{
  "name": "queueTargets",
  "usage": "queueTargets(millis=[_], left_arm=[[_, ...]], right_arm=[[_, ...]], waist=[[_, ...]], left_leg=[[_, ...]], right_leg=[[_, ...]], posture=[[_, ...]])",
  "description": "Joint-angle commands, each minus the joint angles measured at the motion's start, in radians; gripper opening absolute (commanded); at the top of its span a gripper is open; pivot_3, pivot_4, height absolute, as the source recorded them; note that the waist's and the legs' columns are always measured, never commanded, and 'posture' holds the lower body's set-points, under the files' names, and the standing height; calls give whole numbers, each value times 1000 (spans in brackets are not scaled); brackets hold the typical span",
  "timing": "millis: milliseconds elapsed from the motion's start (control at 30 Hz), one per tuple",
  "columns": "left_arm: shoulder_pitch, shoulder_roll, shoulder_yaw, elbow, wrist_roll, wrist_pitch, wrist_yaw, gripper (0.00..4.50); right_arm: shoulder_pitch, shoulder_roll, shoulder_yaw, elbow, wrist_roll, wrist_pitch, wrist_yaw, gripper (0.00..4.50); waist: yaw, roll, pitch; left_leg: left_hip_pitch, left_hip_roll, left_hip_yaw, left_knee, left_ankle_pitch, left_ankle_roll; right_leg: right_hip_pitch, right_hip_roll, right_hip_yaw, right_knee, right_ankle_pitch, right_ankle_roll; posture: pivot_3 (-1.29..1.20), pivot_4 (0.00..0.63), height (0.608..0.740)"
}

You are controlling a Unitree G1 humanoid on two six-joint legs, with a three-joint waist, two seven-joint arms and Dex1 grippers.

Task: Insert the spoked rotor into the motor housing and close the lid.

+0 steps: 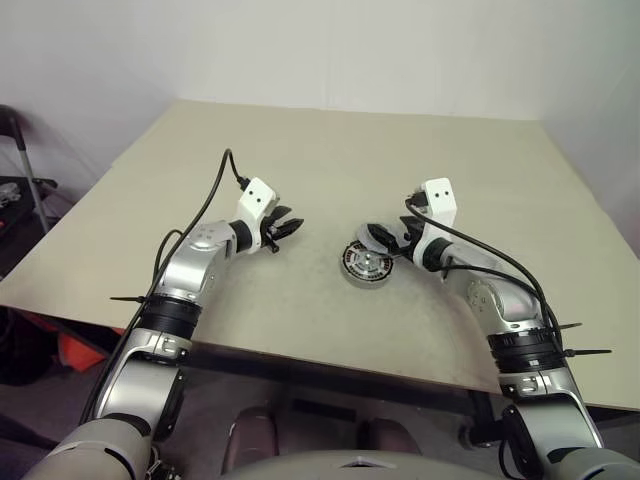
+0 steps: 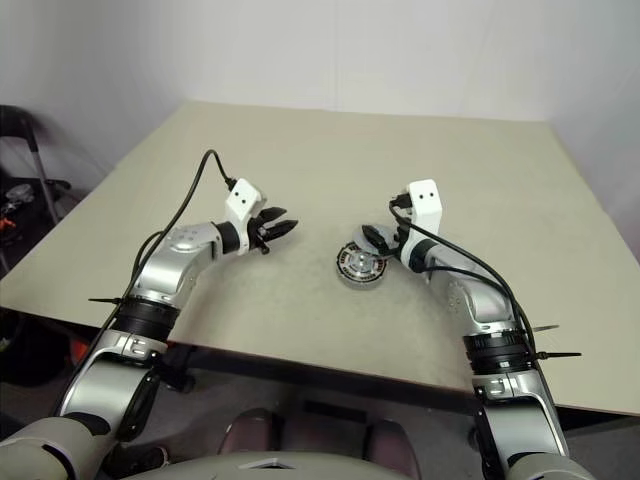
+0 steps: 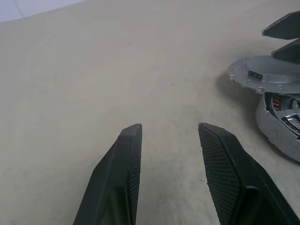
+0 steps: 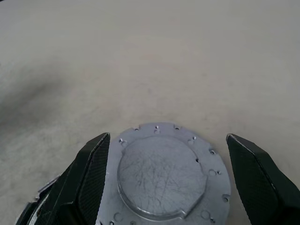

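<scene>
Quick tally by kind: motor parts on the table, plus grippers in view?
Motor housing: 1
Lid: 1, propped on the housing's edge
Grippers: 2, the left gripper and the right gripper
Total: 4
</scene>
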Motion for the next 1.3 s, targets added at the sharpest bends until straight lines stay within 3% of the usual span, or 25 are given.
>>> queueTargets(millis=[33,667,800,833,1300], left_arm=[[-8,10,20,-42,-3,-7,6,2028],[-8,14,21,-46,-2,-5,11,2028],[-8,13,21,-47,-2,-5,12,2028],[-8,13,21,-47,-3,-5,13,2028],[-7,12,17,-40,-2,-9,11,2028]], right_arm=[[-25,18,-21,-2,-21,-2,13,4451],[-9,69,-29,31,-106,12,42,4451],[-9,76,-39,31,-115,17,46,3180],[-9,77,-41,30,-116,18,48,3089],[57,49,-85,-114,-77,-34,160,3090]], waist=[[-1,0,0],[-1,0,0],[-1,0,0],[-1,0,0],[1,0,0]], left_leg=[[0,0,0,0,0,0],[1,0,0,0,0,0],[1,0,0,0,0,0],[1,0,0,0,0,0],[0,0,0,0,0,0]], right_leg=[[0,0,0,0,0,0],[0,0,0,0,0,0],[0,0,0,0,0,0],[0,0,0,0,0,0],[0,0,0,0,0,0]], posture=[[0,0,740],[0,0,740],[0,0,740],[0,0,740],[0,0,740]])
